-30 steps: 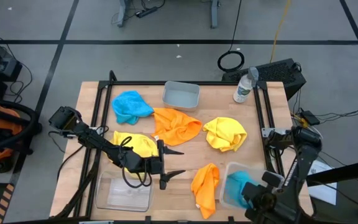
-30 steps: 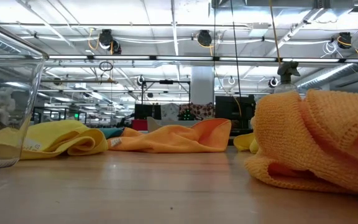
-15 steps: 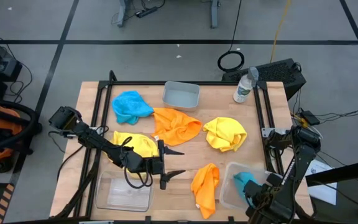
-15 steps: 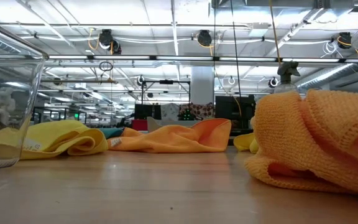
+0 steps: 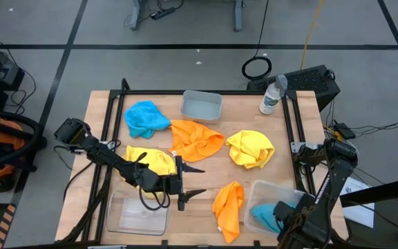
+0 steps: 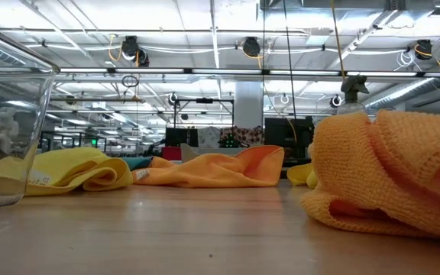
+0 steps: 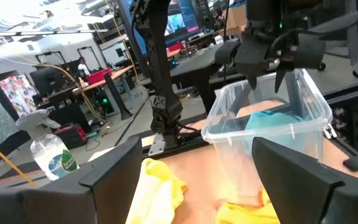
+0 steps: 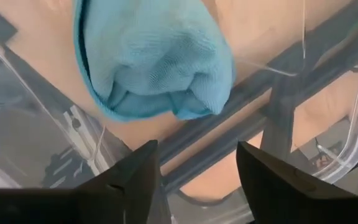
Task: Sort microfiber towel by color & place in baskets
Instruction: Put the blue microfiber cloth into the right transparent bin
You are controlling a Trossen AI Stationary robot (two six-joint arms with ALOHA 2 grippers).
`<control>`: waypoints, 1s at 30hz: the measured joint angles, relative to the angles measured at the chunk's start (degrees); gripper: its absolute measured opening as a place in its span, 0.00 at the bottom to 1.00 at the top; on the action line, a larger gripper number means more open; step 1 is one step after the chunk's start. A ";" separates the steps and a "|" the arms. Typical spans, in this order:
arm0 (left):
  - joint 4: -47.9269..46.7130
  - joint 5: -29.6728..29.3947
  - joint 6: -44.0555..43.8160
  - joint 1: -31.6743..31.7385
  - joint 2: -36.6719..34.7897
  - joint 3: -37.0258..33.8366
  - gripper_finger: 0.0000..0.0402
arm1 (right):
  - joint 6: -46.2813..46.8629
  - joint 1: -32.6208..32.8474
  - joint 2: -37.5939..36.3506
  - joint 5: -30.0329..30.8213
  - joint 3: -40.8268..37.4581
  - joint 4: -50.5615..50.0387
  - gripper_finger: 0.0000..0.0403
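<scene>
A blue towel (image 8: 154, 62) lies bunched on the floor of the clear basket (image 5: 262, 188) at the near right. My right gripper (image 8: 197, 149) hangs open just above it, pointing steeply down. Loose on the table lie a blue towel (image 5: 146, 117), two orange towels (image 5: 195, 138) (image 5: 229, 207) and two yellow towels (image 5: 251, 149) (image 5: 150, 160). My left gripper (image 5: 197, 181) stands open and level at mid-table, nothing between its fingers. A grey basket (image 5: 201, 105) stands at the far edge, and another clear basket (image 5: 142, 214) at the near left.
A clear water bottle (image 5: 271, 97) stands at the far right. Black frame rails (image 5: 292, 131) run along the table's left and right sides. In the low view the near orange towel (image 6: 388, 176) fills the right and the clear basket's wall (image 6: 6, 130) the left.
The blue towel, which was held up inside the near right basket under my right gripper, has dropped and now lies slumped on the basket's floor. My right wrist has turned a little above it. My left arm has kept still.
</scene>
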 joint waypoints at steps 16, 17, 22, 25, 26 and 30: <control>-46.25 -24.52 -7.71 -1.25 -16.87 -0.04 0.63 | 2.74 5.08 -0.12 36.94 13.70 5.58 0.46; -49.34 -25.49 -8.34 -1.25 -18.00 -0.04 0.62 | 1.28 5.05 -0.05 39.91 13.71 5.67 0.46; -66.47 -24.71 -12.83 3.87 -24.35 -0.04 0.59 | -4.12 3.72 0.16 47.09 13.69 6.98 0.45; -75.48 -18.46 -19.06 11.24 -28.90 -0.04 0.56 | -8.01 2.97 0.16 48.48 13.69 8.40 0.45; -78.24 -15.95 -21.00 14.31 -30.09 -0.04 0.55 | -9.57 2.80 0.17 48.85 13.69 8.76 0.45; -85.55 -3.94 -26.71 27.10 -32.31 -0.04 0.54 | -14.48 2.12 0.72 51.64 13.67 9.28 0.45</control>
